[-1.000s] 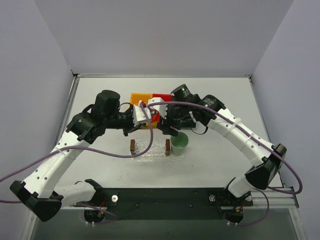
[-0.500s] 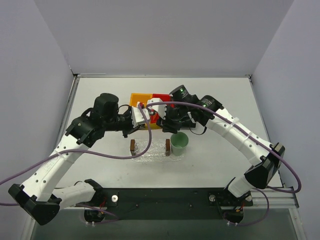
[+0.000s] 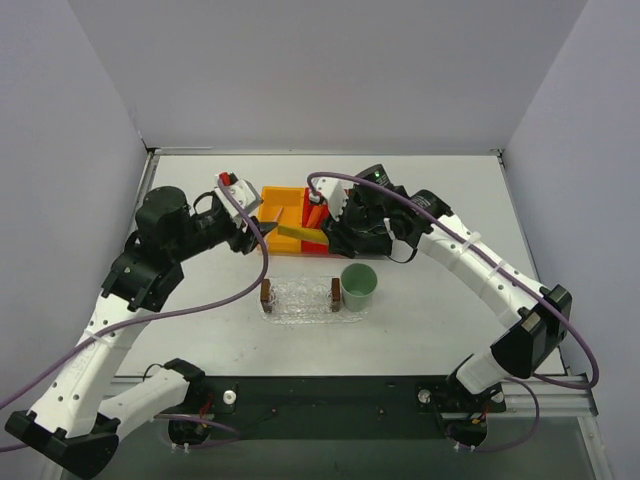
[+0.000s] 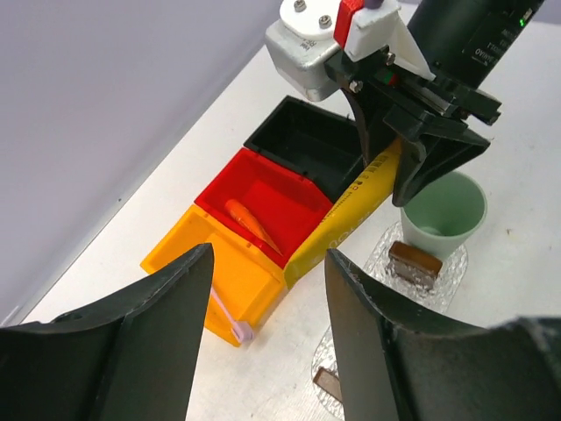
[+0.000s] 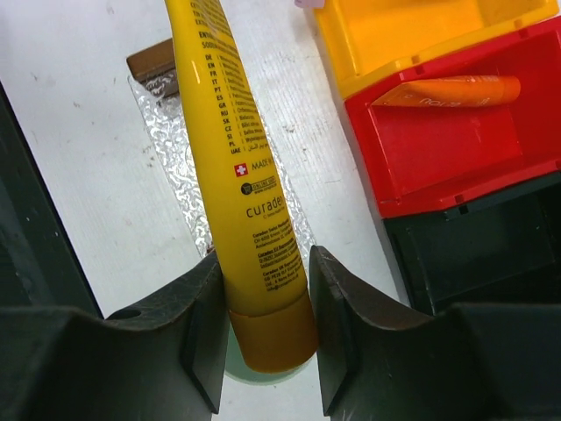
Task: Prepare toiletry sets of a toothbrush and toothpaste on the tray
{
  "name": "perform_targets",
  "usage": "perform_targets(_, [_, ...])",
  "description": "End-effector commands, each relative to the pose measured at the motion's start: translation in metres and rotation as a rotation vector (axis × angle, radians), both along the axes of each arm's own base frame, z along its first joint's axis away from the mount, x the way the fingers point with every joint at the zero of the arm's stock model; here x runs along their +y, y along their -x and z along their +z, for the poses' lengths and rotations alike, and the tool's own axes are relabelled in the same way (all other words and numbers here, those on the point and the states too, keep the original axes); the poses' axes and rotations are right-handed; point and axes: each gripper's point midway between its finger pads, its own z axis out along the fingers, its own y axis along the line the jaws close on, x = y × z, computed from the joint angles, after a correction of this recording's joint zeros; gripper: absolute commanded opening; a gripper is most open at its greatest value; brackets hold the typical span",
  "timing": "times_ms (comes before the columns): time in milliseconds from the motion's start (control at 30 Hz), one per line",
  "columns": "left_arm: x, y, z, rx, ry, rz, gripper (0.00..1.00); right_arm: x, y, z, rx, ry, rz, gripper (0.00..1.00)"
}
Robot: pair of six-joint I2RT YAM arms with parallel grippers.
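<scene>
My right gripper (image 5: 267, 324) (image 3: 325, 235) is shut on the cap end of the yellow toothpaste (image 5: 237, 175) (image 3: 295, 232). It holds the tube above the table between the bins and the tray (image 3: 300, 300). My left gripper (image 4: 267, 263) (image 3: 258, 230) stands open and empty, to the left of the tube's flat end. The orange toothpaste (image 4: 254, 224) (image 5: 456, 90) lies in the red bin (image 4: 285, 189). The toothbrush's pink head (image 4: 230, 317) shows at the near corner of the orange bin (image 4: 188, 254). The clear bumpy tray (image 5: 166, 149) holds no tube or brush.
Orange bin (image 3: 282, 198), red bin (image 3: 322, 193) and black bin (image 4: 302, 140) stand in a row behind the tray. A pale green cup (image 3: 358, 285) stands at the tray's right end. Brown handles (image 3: 265, 291) sit at the tray's two ends.
The left gripper opened, let go of the yellow tube and drew back to the left. The right gripper closed on the tube's cap end and now holds it alone.
</scene>
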Motion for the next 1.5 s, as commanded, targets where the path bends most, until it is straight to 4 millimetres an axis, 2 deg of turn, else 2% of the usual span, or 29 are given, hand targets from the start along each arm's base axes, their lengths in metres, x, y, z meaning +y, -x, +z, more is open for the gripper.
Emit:
perform_targets(0, [-0.003,-0.017,0.019,0.005,0.139,0.064,0.64,0.01,-0.001,0.053,-0.009,-0.222,-0.051,0.01])
perform_targets(133, [-0.004,-0.027,0.031,0.012,0.209,0.09,0.65,0.006,-0.013,0.084,0.028,-0.362,-0.13,0.01])
perform_targets(333, [-0.014,-0.038,0.049,0.068,0.341,0.066,0.66,0.009,-0.003,0.126,0.064,-0.524,-0.082,0.02])
perform_targets(533, [-0.025,-0.036,0.055,0.158,0.458,-0.014,0.67,0.015,0.013,0.147,0.121,-0.598,-0.035,0.02])
perform_targets(633, [-0.033,-0.031,0.057,0.169,0.494,-0.084,0.67,0.016,0.018,0.152,0.13,-0.618,-0.021,0.02])
perform_targets(667, [-0.037,-0.022,0.051,0.204,0.504,-0.137,0.67,0.016,0.019,0.153,0.132,-0.62,-0.02,0.02])
perform_targets(700, [-0.037,-0.021,0.057,0.181,0.522,-0.158,0.68,0.016,0.02,0.153,0.133,-0.622,-0.016,0.02])
perform_targets(800, [-0.042,-0.01,0.058,0.204,0.557,-0.229,0.68,0.016,0.025,0.153,0.144,-0.63,0.002,0.02])
perform_targets(933, [-0.043,-0.005,0.058,0.219,0.583,-0.271,0.69,0.019,0.034,0.157,0.167,-0.661,0.046,0.02])
perform_targets(1167, [-0.047,0.024,0.069,0.221,0.601,-0.425,0.68,0.021,0.039,0.151,0.183,-0.657,0.085,0.03])
perform_targets(1400, [-0.044,0.027,0.073,0.215,0.596,-0.429,0.67,0.021,0.041,0.141,0.19,-0.643,0.105,0.02])
perform_targets(1467, [-0.042,0.025,0.075,0.21,0.598,-0.425,0.63,0.02,0.042,0.14,0.19,-0.642,0.108,0.03])
